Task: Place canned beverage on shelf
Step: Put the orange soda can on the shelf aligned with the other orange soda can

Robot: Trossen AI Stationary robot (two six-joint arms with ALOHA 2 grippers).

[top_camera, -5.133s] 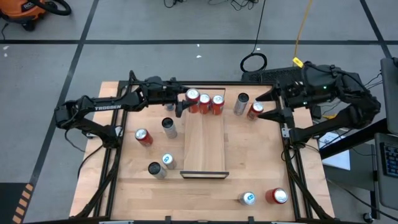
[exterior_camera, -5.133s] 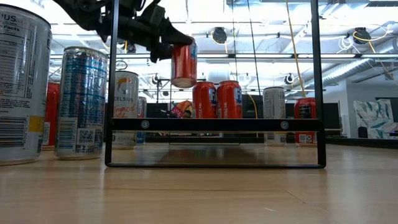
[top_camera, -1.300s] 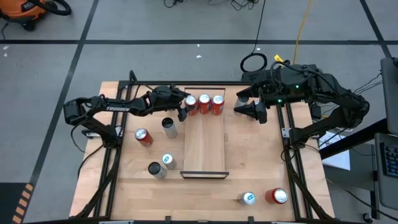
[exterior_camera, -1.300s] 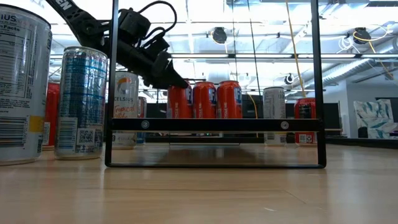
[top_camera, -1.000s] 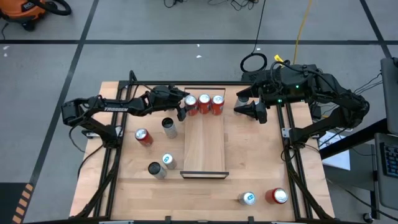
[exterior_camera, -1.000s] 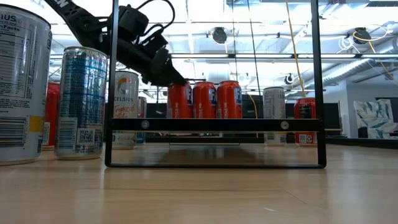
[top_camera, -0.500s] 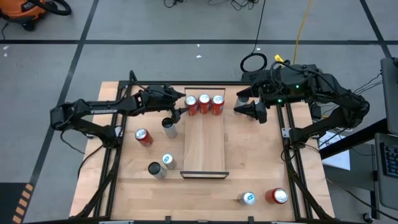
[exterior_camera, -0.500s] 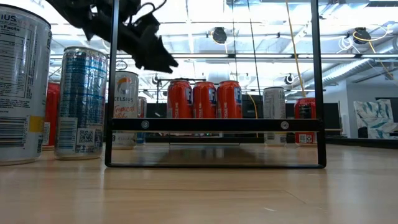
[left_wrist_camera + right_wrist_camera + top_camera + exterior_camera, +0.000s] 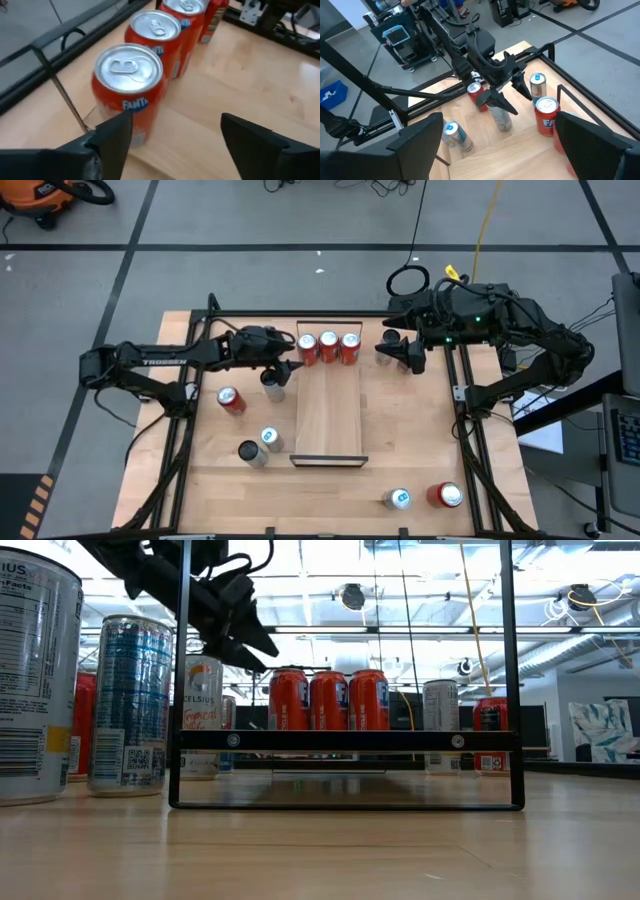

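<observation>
High view showed three orange cans [image 9: 327, 347] standing in a row at the shelf's [image 9: 328, 415] far end, the left end effector [image 9: 283, 367] spread empty just beside the nearest can, the right end effector [image 9: 400, 352] spread apart.

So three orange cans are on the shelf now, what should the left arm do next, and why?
Probably drop the open, empty left gripper onto the silver can just below it: three orange cans already stand across the shelf end.
</observation>
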